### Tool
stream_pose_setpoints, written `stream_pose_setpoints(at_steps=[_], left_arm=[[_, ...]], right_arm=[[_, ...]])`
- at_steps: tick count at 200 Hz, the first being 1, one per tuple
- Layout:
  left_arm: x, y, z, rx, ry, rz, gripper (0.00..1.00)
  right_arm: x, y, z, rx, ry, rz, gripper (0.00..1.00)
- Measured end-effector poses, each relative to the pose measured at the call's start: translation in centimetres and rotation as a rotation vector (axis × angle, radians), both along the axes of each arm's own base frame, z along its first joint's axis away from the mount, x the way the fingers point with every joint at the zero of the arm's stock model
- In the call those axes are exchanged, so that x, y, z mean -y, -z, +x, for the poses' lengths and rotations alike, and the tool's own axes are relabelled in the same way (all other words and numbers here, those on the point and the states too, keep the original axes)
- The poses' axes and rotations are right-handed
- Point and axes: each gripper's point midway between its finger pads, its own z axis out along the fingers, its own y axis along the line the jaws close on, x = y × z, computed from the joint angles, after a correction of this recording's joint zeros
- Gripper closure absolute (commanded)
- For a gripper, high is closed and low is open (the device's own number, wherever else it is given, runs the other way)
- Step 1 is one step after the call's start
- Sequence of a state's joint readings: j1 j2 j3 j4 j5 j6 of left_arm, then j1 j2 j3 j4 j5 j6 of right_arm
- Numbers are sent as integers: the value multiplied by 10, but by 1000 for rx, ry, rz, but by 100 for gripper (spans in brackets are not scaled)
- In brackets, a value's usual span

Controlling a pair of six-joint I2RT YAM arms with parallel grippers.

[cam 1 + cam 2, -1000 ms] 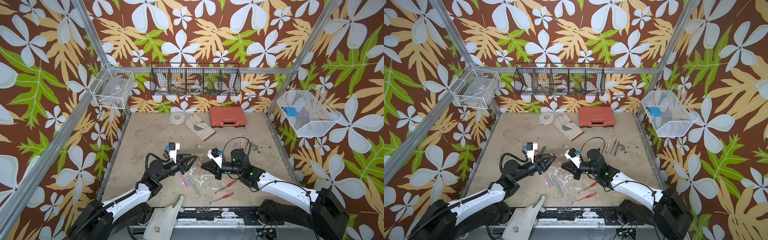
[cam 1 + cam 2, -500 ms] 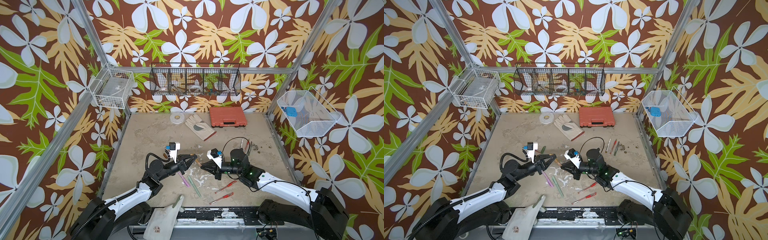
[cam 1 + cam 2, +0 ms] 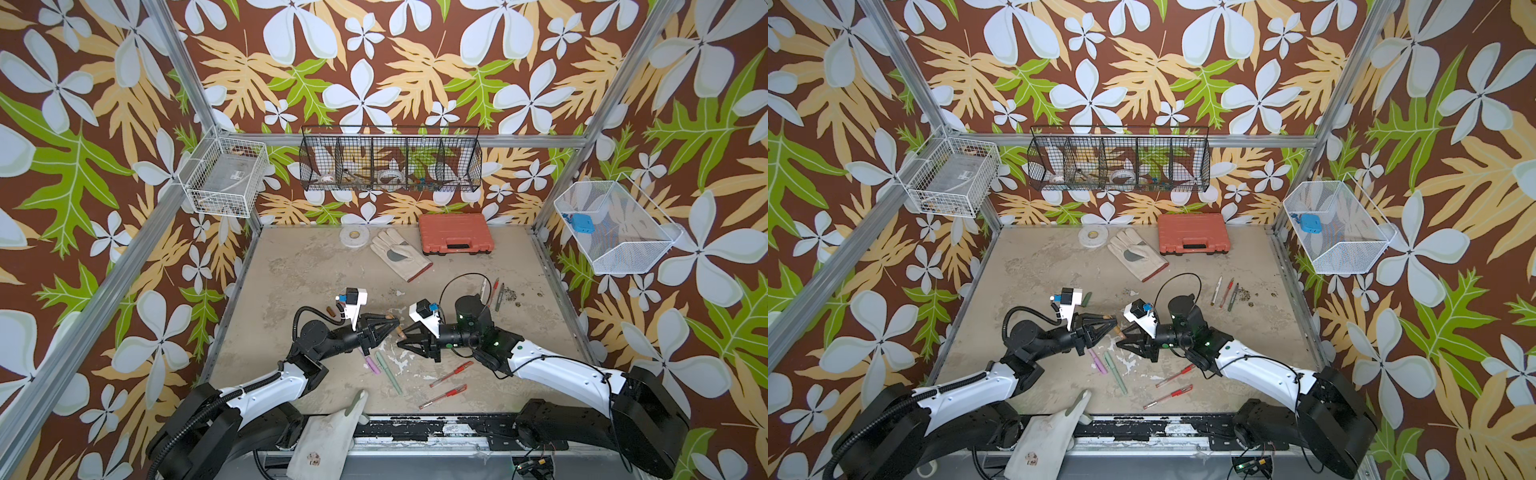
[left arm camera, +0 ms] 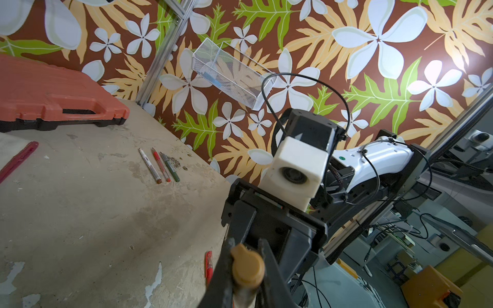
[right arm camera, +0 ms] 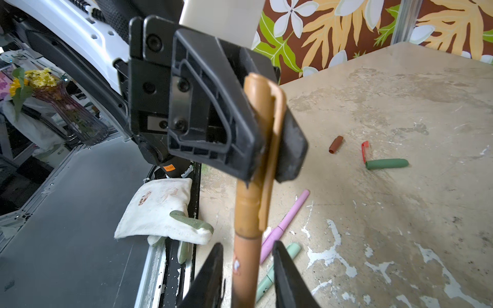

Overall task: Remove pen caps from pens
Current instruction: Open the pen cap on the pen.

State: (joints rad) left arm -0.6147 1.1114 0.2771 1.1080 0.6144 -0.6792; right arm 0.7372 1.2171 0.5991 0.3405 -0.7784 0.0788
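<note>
Brown pen [image 5: 246, 256] steeply tilted, cap [image 5: 260, 112] end pinched tight in left gripper [image 5: 266, 165]. Right gripper [image 5: 248, 244] jaws slightly parted w/ barrel btwn.

light was soft, even, overhead; shadows were faint. my wrist views warped at the edges, and the brown pen cap [image 4: 247, 265] up close was blurred.

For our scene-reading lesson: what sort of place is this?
Probably a robot test cell: an aluminium frame with leaf-patterned walls boxes in a worn tabletop, a left arm and right arm reach over it, and a wire basket hangs behind.
</note>
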Motion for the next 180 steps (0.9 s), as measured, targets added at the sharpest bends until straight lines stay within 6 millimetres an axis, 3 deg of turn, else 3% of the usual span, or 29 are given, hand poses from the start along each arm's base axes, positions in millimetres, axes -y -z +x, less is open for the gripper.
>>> stream_pose_setpoints(at_steps=[48, 66, 117, 180], left_arm=[[2, -2, -4, 16, 24, -6, 97], [2, -3, -4, 24, 23, -9, 99], [1, -3, -1, 20, 8, -12, 100], [-8, 16, 22, -63, -126, 39, 100]], right_arm=[[-1, -3, -4, -11, -17, 18, 86], [0, -3, -3, -20, -15, 20, 100], [-2, -2, 0, 3, 30, -1, 100], [-18, 24, 28, 238, 433, -260, 100]])
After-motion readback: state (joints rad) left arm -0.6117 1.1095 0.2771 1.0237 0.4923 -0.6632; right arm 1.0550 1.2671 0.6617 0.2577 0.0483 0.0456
